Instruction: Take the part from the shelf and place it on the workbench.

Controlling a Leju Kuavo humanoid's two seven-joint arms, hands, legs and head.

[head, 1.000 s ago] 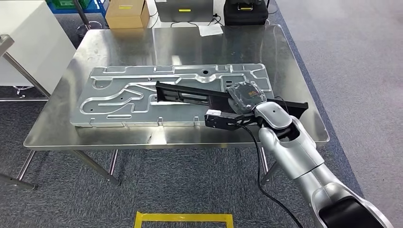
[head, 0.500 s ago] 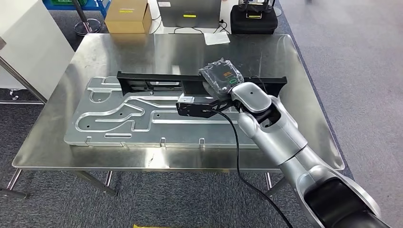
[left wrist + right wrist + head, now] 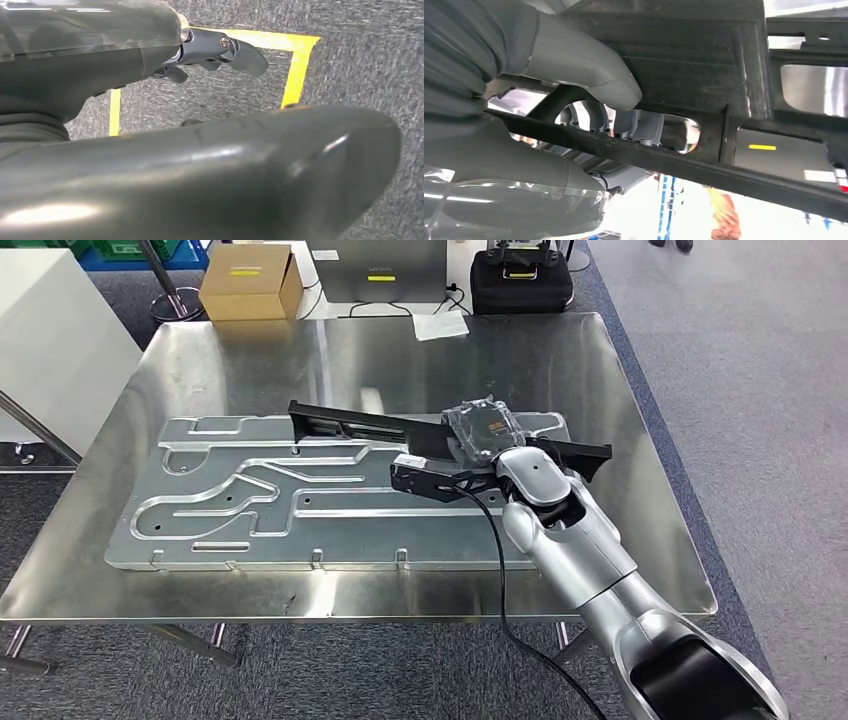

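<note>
A long black plastic part (image 3: 360,425) hangs slanted over the steel workbench (image 3: 600,370), above the far edge of a large silver stamped plate (image 3: 250,500). My right hand (image 3: 480,432), wrapped in clear film, grips the part near its right half. In the right wrist view the thumb (image 3: 584,65) presses on the black part (image 3: 704,60) and the fingers curl behind its bar. I cannot tell whether the part touches the plate. My left hand (image 3: 220,50) hangs over the carpet, holding nothing, its fingers apart from the thumb.
Behind the table stand a cardboard box (image 3: 248,280), a grey case (image 3: 378,268) and a black case (image 3: 520,285). A paper sheet (image 3: 440,325) lies at the table's far edge. A white cabinet (image 3: 50,340) stands at the left. Yellow floor tape (image 3: 295,65) lies below the left hand.
The whole view has shifted, so the camera moved. The right hand still grips the black part, which has gone from level to slanted over the plate's far edge.
</note>
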